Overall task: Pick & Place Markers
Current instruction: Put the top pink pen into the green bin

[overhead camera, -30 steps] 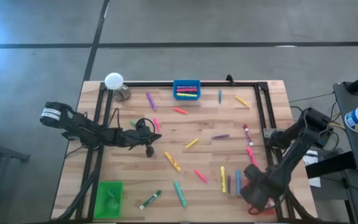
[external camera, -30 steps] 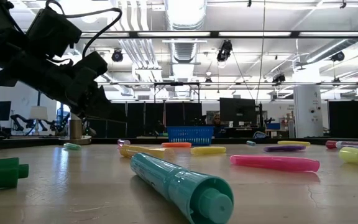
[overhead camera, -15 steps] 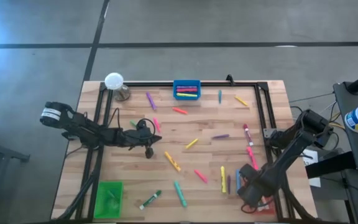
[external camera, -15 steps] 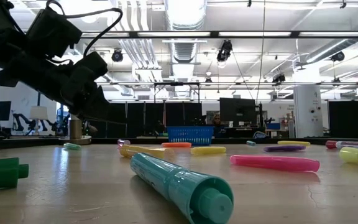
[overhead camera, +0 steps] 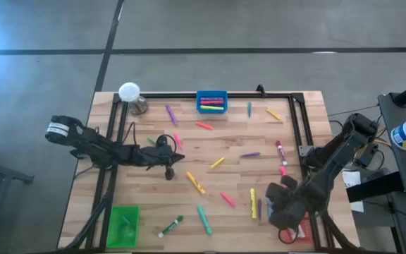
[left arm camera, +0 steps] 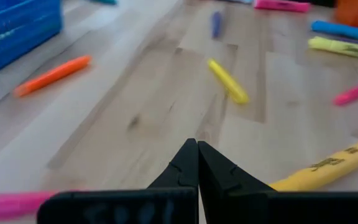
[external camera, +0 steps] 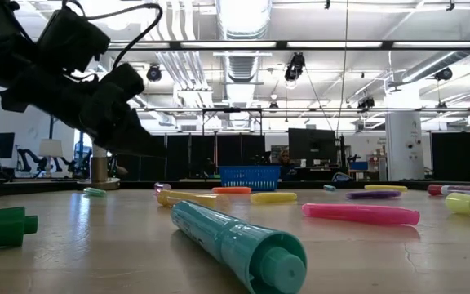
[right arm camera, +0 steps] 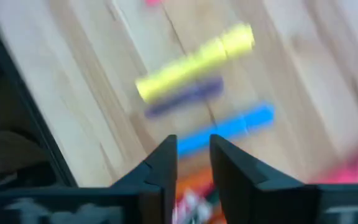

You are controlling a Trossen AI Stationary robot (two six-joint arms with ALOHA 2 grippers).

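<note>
Most of the work is left, judging from how things lie. A few thin stick-shaped markers already rest in the blue rectangular plastic tray (overhead camera: 211, 101) at the far edge of the wooden table (overhead camera: 154, 212), but many more coloured markers are scattered across the boards: a teal marker (overhead camera: 203, 219) and a green-and-white marker (overhead camera: 170, 226) at the near side, a long yellow marker (overhead camera: 195, 183) in the middle, an orange marker (overhead camera: 204, 125) near the blue tray. The green rectangular tray (overhead camera: 124, 226) at the near left corner has a green marker in it.

The right gripper (overhead camera: 282, 202) hovers near the table's near right corner, over a yellow marker (right arm camera: 194, 61), a purple marker (right arm camera: 184, 97) and a blue marker (right arm camera: 227, 129) lying side by side; its fingers stand narrowly apart with nothing between them. The left gripper (left arm camera: 197, 165) sits pinched together and empty over the middle left of the table, just beside the long yellow marker.
</note>
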